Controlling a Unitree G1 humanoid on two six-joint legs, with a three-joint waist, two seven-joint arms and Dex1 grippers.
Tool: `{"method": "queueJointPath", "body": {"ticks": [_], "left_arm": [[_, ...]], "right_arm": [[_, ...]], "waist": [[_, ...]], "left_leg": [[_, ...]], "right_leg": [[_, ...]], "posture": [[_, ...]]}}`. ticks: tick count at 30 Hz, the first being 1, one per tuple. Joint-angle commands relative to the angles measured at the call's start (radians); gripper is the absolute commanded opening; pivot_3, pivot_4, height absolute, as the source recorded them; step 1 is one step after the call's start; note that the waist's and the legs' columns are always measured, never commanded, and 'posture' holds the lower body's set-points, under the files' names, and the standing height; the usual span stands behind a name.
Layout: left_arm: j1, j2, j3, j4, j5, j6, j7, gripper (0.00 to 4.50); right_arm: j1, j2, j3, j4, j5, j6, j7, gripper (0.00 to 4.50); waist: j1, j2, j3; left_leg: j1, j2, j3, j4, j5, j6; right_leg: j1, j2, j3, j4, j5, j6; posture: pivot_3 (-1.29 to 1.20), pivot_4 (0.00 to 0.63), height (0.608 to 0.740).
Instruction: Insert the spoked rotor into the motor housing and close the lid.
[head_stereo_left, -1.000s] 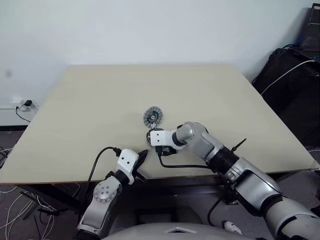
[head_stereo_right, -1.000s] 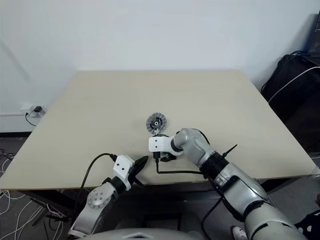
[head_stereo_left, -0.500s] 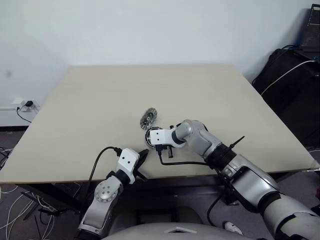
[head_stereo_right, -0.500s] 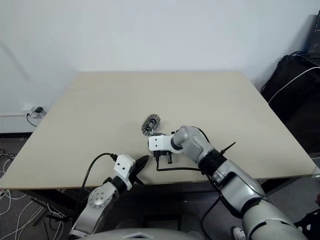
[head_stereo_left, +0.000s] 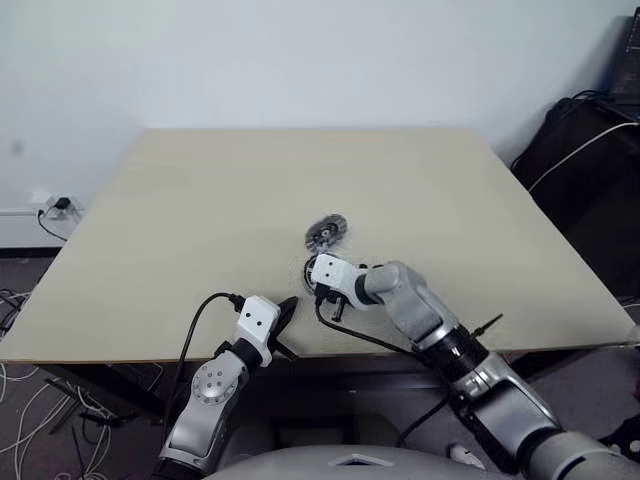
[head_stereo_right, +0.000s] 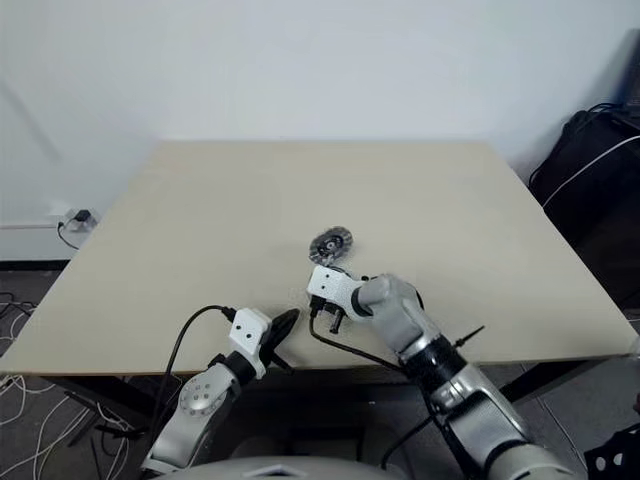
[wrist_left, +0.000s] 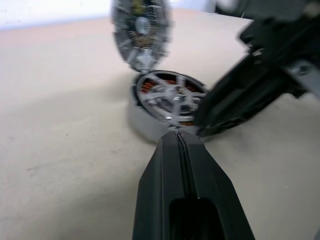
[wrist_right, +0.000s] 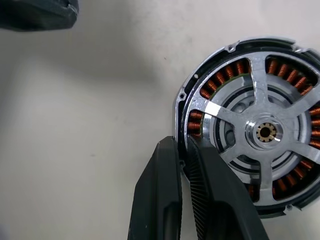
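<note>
Right hand grips motor housing rim on the bench

Head views: the motor housing (head_stereo_left: 318, 272) lies near the bench (head_stereo_left: 200, 200) front edge, the lid (head_stereo_left: 325, 233) just behind. Left wrist view: the left hand (wrist_left: 176, 142) is closed, empty. Right wrist view: the right hand (wrist_right: 181, 155) pinches the housing's rim; the spoked rotor (wrist_right: 263, 132) sits inside.

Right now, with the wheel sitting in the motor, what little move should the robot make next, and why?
Probably let the right pincer release the motor housing rim. The spoked rotor already sits inside and the lid stands on edge beside it, but one finger inside the rim blocks the lid's way.
</note>
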Motion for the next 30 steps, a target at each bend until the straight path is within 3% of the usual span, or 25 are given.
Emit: {"method": "queueJointPath", "body": {"ticks": [1, 10, 24, 30], "left_arm": [[-0.01, -0.01, -0.009, -0.01, 0.004, -0.014, 0.001, 0.0], [-0.014, -0.015, -0.016, -0.003, -0.002, -0.008, -0.005, 0.0], [-0.002, -0.012, -0.012, -0.013, -0.002, -0.003, 0.004, 0.0], [0.0, -0.015, -0.012, -0.014, -0.001, -0.001, 0.007, 0.0]], "right_arm": [[0.032, 0.032, -0.109, -0.205, 0.038, 0.178, -0.061, 0.0], [0.027, 0.227, -0.331, -0.407, 0.15, 0.625, -0.233, 0.0], [-0.047, 0.477, -0.52, -0.028, 0.224, 0.538, -0.566, 0.0], [-0.079, 0.505, -0.503, 0.06, 0.293, 0.502, -0.614, 0.0]], "waist": [[0.001, 0.0, 0.0], [-0.003, 0.001, 0.001], [-0.017, 0.001, 0.001], [-0.018, 0.0, 0.001]], "left_leg": [[0.0, 0.0, 0.0, 0.0, 0.0, 0.0], [-0.001, 0.001, -0.002, 0.0, 0.001, -0.001], [0.0, 0.0, -0.002, 0.0, 0.001, -0.001], [0.008, 0.002, -0.002, 0.0, 0.001, -0.001]], "right_leg": [[0.0, 0.0, 0.0, 0.0, 0.0, 0.0], [-0.001, 0.0, -0.003, 0.0, 0.0, 0.0], [0.001, 0.0, -0.003, 0.0, 0.0, 0.0], [0.005, -0.001, -0.003, 0.0, -0.003, 0.005]], "posture": [[0.0, 0.0, 0.74], [0.0, 0.0, 0.74], [0.0, 0.0, 0.74], [0.0, 0.0, 0.74]]}}
